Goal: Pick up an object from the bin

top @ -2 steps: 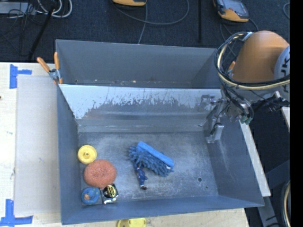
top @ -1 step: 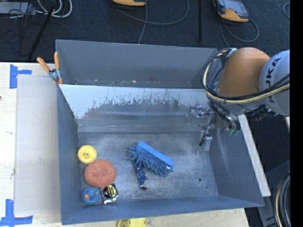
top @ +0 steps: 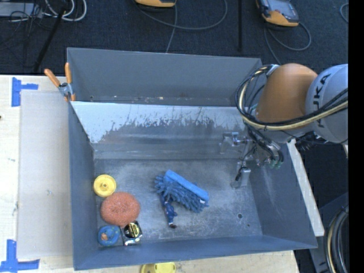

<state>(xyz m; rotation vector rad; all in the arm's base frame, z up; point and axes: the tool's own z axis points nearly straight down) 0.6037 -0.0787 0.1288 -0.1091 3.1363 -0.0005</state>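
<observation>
My gripper hangs over the right part of the bin floor, just under the orange wrist cover, with nothing seen between its fingers. A blue brush with blue bristles lies in the middle of the floor, to the left of the gripper and apart from it. Whether the fingers are open or shut I cannot make out.
At the bin's front left lie a yellow round cap, a copper-coloured scouring pad, a blue round piece and a small black and yellow tape measure. Bare floor lies under and right of the gripper.
</observation>
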